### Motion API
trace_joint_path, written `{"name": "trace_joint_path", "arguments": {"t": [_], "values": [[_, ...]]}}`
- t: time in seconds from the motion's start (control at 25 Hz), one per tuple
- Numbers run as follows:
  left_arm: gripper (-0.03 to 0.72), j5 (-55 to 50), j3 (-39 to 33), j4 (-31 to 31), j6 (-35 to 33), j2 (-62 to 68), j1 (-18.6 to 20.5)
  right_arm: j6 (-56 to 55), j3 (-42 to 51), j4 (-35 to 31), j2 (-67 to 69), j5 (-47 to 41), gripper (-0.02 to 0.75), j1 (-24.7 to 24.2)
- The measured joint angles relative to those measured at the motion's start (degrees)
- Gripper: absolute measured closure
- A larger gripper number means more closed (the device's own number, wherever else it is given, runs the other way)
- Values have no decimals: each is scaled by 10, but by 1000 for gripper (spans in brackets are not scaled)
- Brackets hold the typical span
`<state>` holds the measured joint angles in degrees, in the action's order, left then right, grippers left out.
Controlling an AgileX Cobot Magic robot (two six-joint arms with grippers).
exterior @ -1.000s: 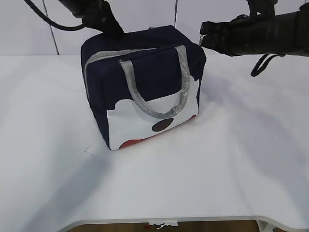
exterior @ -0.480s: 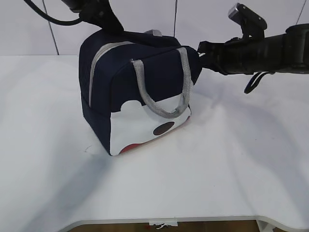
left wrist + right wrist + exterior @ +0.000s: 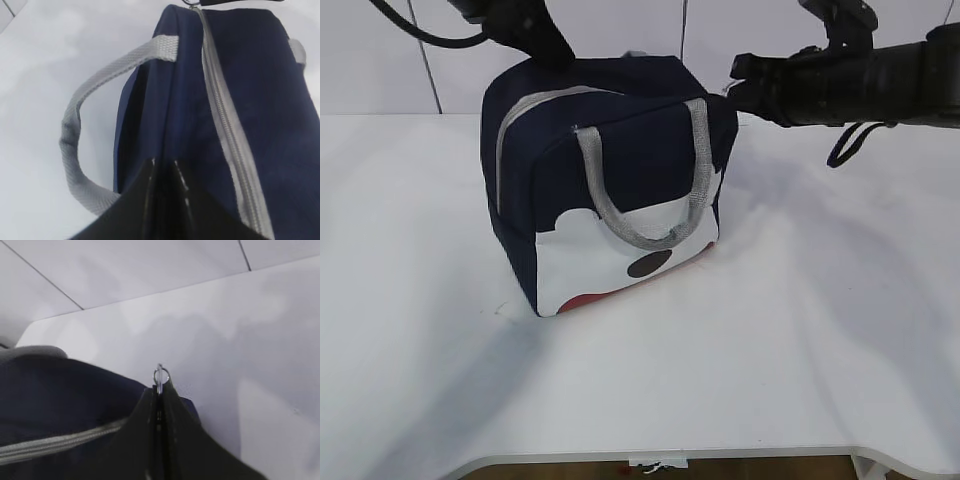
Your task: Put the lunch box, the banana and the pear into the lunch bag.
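Steel glints right at my right gripper (image 3: 159,390): its jaws are pinched flat together on the small zipper ring (image 3: 160,375), which pokes out just past the fingertips. Under and behind that gripper sits the lunch bag (image 3: 610,160), navy cloth with the grey zipper (image 3: 220,115) running away along its top toward my other arm. My left gripper (image 3: 162,172) is at the far end of that top, jaws nearly together and pressed into the navy fabric; whether it truly has a fold pinched, I can't tell. From here the zipper looks done up along the length I can see.

To do this well, as I judge it, I want the left side bracing the bag while the right draws the ring straight along the zipper line, low and level, no sideways yank, or the whole bag will skate.

One grey handle (image 3: 645,215) hangs loose down the dotted front. No lunch box, banana or pear in any view. Beyond the bag, a plain white table (image 3: 800,330) and a pale panelled wall (image 3: 770,25) behind
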<state>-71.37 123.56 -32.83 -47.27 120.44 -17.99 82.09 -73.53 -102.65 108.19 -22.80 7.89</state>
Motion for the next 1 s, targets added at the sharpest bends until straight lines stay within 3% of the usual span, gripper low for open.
{"name": "trace_joint_path", "arguments": {"t": [0.08,0.28,0.36,0.64,1.0], "values": [[568,0,0,-10,0,0,1,0,-6,1,0,-13,747,0],[276,1,4,-45,0,-6,3,0,-15,4,0,-32,747,0],[229,6,8,-69,0,-9,3,0,-15,5,0,-36,747,0],[201,77,10,-68,0,-9,-17,0,-17,6,0,-54,747,-1],[219,189,10,59,-5,-3,-85,0,-17,8,0,-60,747,-1]]}}
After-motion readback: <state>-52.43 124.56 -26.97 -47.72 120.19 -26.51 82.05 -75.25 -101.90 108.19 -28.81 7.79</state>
